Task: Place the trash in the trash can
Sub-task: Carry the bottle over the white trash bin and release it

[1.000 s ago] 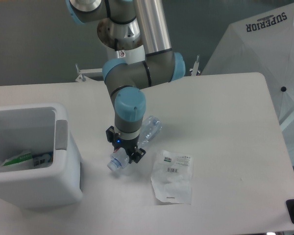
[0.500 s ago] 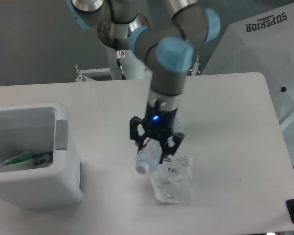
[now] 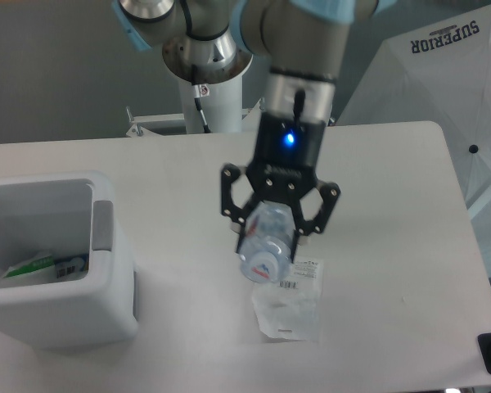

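Note:
The trash, a small clear bluish plastic bottle (image 3: 266, 248), hangs in the air above the middle of the table, its cap end pointing toward the camera. My gripper (image 3: 275, 231) is shut on it, with a black finger on each side of the bottle's body. The trash can (image 3: 106, 270), a white boxy bin with a grey handle patch, stands at the left of the table, well to the left of the gripper. Its mouth is open upward and some packaging lies inside.
A flat clear plastic bag with barcode stickers (image 3: 289, 296) lies on the table just below and right of the held bottle. A white umbrella-like cover printed SUPERIOR (image 3: 442, 74) stands beyond the table's right edge.
The gripper has lifted the bottle off the table and carried it up and to the right, toward the camera. The arm has swung from the left side to upright above.

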{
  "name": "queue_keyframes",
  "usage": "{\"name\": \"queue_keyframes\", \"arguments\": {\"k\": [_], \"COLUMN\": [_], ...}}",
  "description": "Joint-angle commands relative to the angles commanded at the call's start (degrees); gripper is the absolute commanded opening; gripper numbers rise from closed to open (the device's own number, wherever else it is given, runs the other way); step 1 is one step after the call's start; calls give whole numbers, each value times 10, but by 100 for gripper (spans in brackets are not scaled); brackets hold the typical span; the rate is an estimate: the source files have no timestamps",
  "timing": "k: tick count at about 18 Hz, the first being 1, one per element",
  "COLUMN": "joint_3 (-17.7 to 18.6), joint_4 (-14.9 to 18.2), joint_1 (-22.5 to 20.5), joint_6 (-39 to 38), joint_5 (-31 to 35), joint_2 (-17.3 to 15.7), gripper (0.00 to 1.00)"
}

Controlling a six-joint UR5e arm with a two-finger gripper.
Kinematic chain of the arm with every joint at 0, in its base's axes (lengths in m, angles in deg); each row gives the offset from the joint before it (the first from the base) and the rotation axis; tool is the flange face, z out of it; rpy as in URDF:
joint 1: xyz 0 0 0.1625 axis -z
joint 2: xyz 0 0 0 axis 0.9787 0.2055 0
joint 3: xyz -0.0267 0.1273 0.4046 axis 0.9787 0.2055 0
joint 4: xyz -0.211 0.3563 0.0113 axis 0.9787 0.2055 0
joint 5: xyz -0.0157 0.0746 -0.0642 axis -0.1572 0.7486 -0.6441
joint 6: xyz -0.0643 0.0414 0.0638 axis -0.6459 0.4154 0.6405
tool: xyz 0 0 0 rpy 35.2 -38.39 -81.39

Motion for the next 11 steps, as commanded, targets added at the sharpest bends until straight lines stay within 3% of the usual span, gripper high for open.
{"name": "queue_keyframes", "arguments": {"k": [3,11], "joint_3": [6,-29], "joint_4": [-1,-2], "joint_1": [32,113], "joint_6": [-15,-75], "joint_5": [0,0], "joint_2": [-11,-11], "gripper": [67,67]}}
